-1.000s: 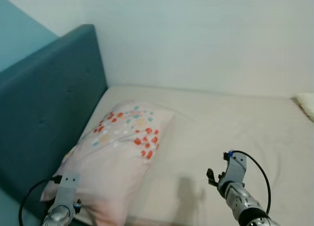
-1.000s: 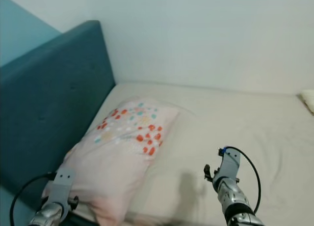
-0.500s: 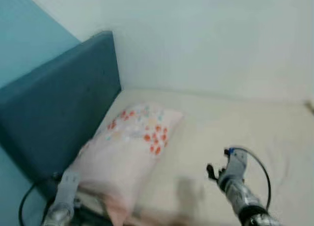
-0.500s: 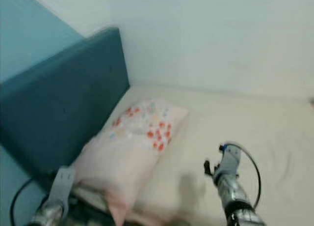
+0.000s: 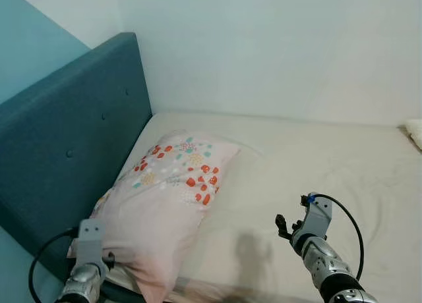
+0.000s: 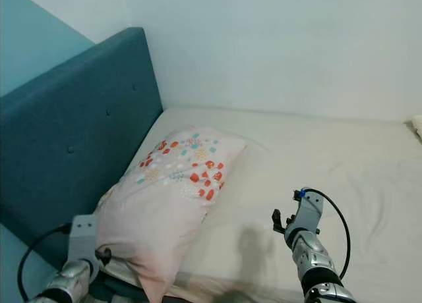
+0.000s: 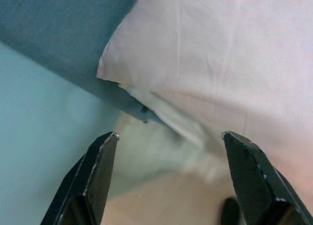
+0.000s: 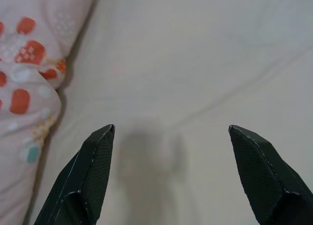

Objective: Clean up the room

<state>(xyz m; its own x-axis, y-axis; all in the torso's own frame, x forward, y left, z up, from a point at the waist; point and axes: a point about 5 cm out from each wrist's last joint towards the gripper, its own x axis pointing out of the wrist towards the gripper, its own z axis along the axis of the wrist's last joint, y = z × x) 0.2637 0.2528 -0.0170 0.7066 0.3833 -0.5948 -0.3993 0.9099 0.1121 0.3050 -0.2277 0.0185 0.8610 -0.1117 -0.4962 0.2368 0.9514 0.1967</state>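
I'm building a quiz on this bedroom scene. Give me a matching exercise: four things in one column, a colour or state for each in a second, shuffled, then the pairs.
Things:
1. padded headboard
2. pink pillow with red and teal spots
3. bed sheet
4. right gripper

Colours or states:
A. cream, lightly creased
B. open, above the sheet
C. dark teal, buttoned
D. lying against the headboard

Pairs: 1-C, 2-D, 3-A, 4-B
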